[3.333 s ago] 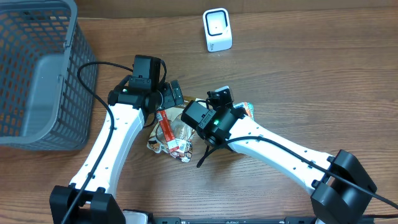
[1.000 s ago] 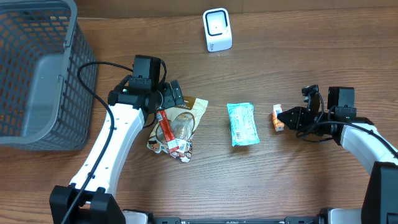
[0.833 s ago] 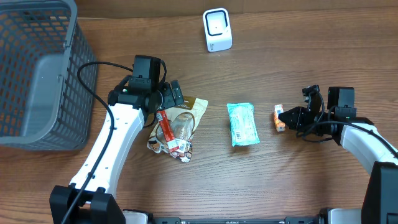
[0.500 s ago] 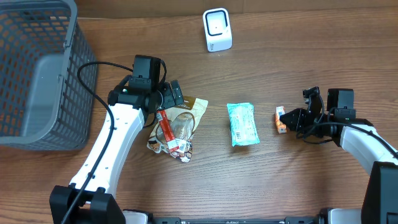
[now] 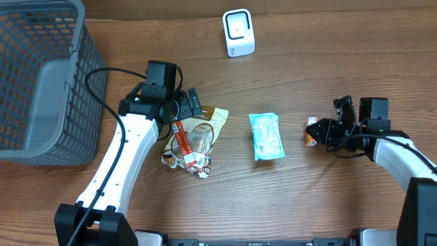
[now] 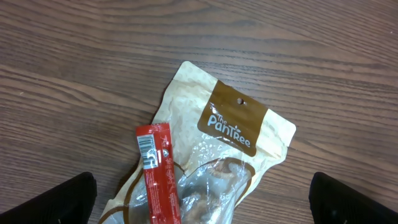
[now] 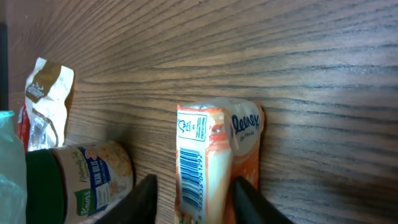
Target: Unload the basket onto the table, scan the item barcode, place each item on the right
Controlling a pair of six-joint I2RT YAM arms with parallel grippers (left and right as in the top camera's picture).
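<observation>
Tissue packet [image 5: 311, 131]: small, orange and white, lying on the table at the right side, right at the fingertips of the right gripper [image 5: 321, 130].

Overhead, left to right:
- grey basket [image 5: 41, 82] at the left edge
- left gripper [image 5: 188, 106] above a brown pouch [image 5: 205, 126], with a red stick pack [image 5: 181, 140] lying across the pouch
- green packet [image 5: 265, 137] near the centre
- tissue packet, then the right arm

The scanner [image 5: 239, 32] stands at the far edge, up and left of the tissue packet and well apart from it.

Key relation: the packet lies directly ahead of the right fingers, toward the table centre. Its long axis runs across the wood grain. The right arm is much the nearer; the left arm is well apart, beyond the green packet.

Hands: the left jaws stand wide, holding nothing, with only the pouch and red stick below them. The right jaws are partly spread around the packet. The right wrist view shows bare wood between one finger and the packet's side, so this is judged not a firm hold.

View differences: the right wrist view shows the barcode on a narrow white face of the packet, beside the brand print. The overhead view is too small to show it. Only the overhead view shows the scanner, so the carry direction has to be read from there.

Judgement: the next move needs a re-grip that leaves the barcode face uncovered.
</observation>
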